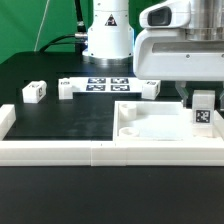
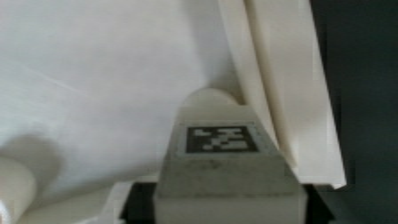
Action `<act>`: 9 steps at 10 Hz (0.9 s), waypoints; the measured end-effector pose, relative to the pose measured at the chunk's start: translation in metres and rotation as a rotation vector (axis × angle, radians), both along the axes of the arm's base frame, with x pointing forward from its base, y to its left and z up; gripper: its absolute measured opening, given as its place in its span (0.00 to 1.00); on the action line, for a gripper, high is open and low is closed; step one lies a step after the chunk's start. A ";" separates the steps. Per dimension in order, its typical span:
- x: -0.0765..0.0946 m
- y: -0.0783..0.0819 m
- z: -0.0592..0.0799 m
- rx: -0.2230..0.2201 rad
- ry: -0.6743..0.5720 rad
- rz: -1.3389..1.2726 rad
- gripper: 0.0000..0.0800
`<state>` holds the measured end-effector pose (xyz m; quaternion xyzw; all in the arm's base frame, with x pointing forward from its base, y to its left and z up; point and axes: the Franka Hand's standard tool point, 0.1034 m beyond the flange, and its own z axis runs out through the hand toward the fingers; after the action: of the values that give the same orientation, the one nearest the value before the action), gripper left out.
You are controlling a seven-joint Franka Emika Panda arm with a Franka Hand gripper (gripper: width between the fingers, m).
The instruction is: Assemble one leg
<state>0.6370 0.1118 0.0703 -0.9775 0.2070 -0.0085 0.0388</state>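
Note:
My gripper [image 1: 203,100] is shut on a leg [image 1: 203,116], a small white block with a black-and-white tag facing the camera. It holds the leg upright over the corner of the large flat white panel [image 1: 150,128] at the exterior view's right. In the wrist view the leg [image 2: 221,150] sits between my two black fingers [image 2: 144,200], tag up, its tip at the panel's [image 2: 89,90] raised edge. Whether the leg touches the panel I cannot tell. My gripper [image 2: 228,208] is at the frame's edge.
Three more white legs lie on the black table: one [image 1: 33,92] at the exterior view's left, one [image 1: 67,88] beside it, one [image 1: 150,84] at the marker board's right end. The marker board [image 1: 105,83] lies by the robot base. White border rails [image 1: 90,150] run along the front.

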 end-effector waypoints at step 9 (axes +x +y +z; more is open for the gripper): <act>-0.001 0.007 -0.001 0.049 0.055 -1.121 0.36</act>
<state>0.6357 0.1193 0.0697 -0.7167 0.6959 0.0027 0.0458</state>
